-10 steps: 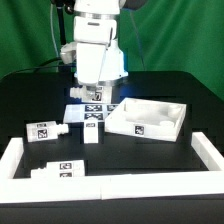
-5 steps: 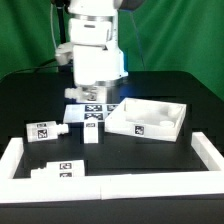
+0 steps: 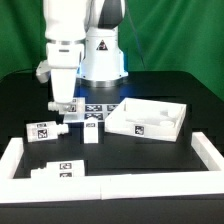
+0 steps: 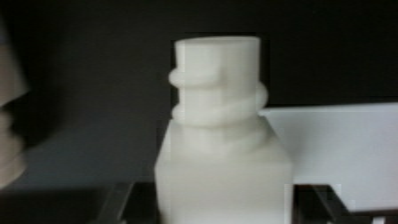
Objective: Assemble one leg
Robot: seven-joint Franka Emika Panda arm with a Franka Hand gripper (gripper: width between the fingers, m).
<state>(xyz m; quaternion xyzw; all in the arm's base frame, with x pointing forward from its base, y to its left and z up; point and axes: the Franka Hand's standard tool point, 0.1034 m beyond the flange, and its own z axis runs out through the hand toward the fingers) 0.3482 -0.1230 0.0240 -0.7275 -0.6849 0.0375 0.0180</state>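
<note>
- The arm has swung toward the exterior view's left since the earlier picture.
- Back then the claw hung over the marker board [image 3: 100,109]. Now the claw [image 3: 66,104] is past the edge of that board on the exterior view's left, low over the black table [image 3: 150,165].
- The claw is clenched on the leg [image 4: 217,130]. In the wrist view the leg fills the middle, with its thin end pointing away from the claw.
- A second leg [image 3: 42,129] lies flat on the table, near the claw and a little nearer the camera. It has not moved.
- A third leg [image 3: 91,133] lies flat just in front of the marker board, in the same spot as before.
- A fourth leg [image 3: 60,172] lies by the white fence [image 3: 120,186] at the front, where it was before.
- The big white tray [image 3: 140,129] sits on the exterior view's right of the third leg, and it has stayed put too.
</note>
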